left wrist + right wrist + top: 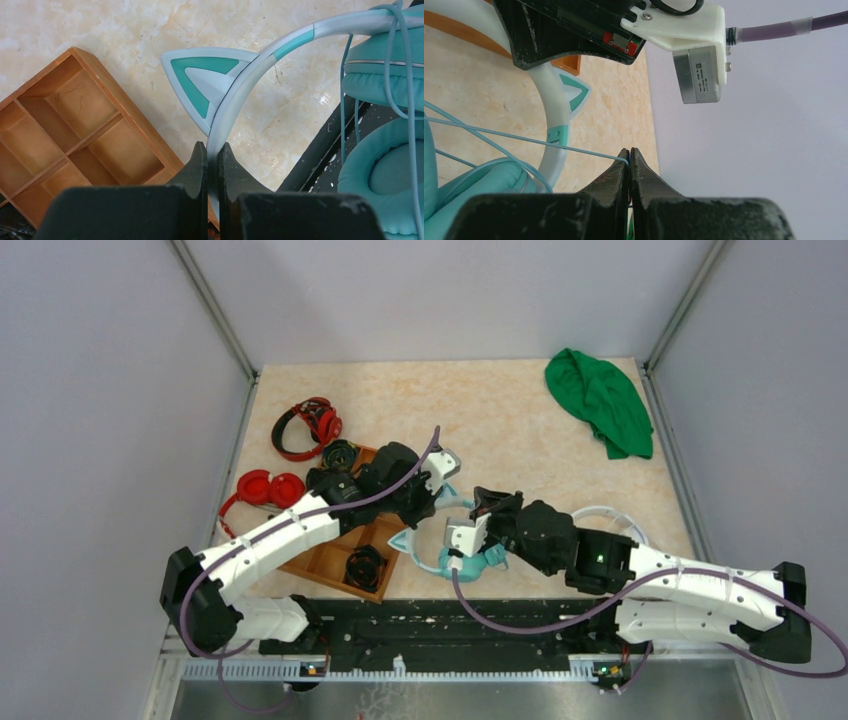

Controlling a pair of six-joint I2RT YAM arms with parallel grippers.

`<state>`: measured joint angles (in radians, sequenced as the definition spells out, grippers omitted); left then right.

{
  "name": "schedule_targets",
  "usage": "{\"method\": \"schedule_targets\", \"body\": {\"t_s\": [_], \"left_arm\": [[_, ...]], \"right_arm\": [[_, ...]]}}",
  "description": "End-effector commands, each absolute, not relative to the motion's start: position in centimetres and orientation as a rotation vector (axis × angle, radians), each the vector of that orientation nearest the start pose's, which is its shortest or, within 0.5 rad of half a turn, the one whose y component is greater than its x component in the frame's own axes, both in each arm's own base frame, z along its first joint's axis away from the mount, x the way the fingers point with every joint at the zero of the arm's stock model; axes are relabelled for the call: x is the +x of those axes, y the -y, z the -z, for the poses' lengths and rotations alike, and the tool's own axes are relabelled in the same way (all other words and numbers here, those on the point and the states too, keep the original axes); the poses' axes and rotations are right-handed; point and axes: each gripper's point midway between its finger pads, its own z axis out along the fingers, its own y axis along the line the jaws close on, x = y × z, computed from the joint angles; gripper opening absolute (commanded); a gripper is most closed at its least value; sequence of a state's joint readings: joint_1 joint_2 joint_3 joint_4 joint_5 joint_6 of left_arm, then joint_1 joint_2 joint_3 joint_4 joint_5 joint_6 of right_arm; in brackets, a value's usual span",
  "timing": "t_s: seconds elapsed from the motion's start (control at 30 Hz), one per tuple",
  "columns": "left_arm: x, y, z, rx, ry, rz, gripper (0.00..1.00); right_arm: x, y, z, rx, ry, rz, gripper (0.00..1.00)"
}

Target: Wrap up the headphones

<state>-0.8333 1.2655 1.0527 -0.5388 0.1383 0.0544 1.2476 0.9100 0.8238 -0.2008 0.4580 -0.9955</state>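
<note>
The teal headphones [440, 562] lie at the near middle of the table, pale headband raised. My left gripper [432, 502] is shut on the headband [235, 100], just below a pointed cat ear [205, 82]; in the left wrist view my left gripper [214, 150] pinches it flat. The teal ear cups [385, 190] sit to the right, with the thin cable [400, 60] looped over them. My right gripper [629, 152] is shut on the cable [524, 137], which runs taut from the ear cup [474, 190] across the headband [551, 115]. In the top view it [483, 502] is right of the left gripper.
A wooden compartment tray [330, 558] holding dark items lies under my left arm. Two red headphones [310, 427] [265, 490] lie at the left. White headphones [610, 520] lie under my right arm. A green cloth [600, 400] lies at the back right. A black rail [440, 625] runs along the near edge.
</note>
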Motion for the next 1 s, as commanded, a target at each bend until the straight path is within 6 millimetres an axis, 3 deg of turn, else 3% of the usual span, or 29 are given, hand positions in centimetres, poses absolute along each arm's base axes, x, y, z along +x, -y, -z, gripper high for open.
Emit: {"method": "schedule_targets", "body": {"t_s": [0.0, 0.23, 0.4, 0.7, 0.83, 0.97], "left_arm": [[19.6, 27.5, -18.8, 1.201, -2.032, 0.618, 0.00], [19.7, 27.2, -19.5, 1.187, -2.013, 0.604, 0.00], [19.7, 27.2, -19.5, 1.182, -2.016, 0.606, 0.00], [20.2, 27.2, -20.3, 1.145, -1.999, 0.595, 0.00], [20.0, 27.4, -21.2, 1.134, -1.964, 0.619, 0.00], [20.3, 27.3, -21.7, 1.119, -1.946, 0.608, 0.00]], "right_arm": [[21.5, -23.5, -31.1, -1.326, -1.074, 0.347, 0.00], [21.6, -22.5, -30.4, -1.316, -1.086, 0.375, 0.07], [21.8, -22.0, -30.3, -1.298, -1.088, 0.400, 0.02], [20.7, -22.4, -28.8, -1.319, -1.175, 0.256, 0.05], [19.5, -22.5, -27.6, -1.314, -1.245, 0.129, 0.13], [18.5, -22.4, -27.2, -1.282, -1.285, 0.018, 0.29]]}}
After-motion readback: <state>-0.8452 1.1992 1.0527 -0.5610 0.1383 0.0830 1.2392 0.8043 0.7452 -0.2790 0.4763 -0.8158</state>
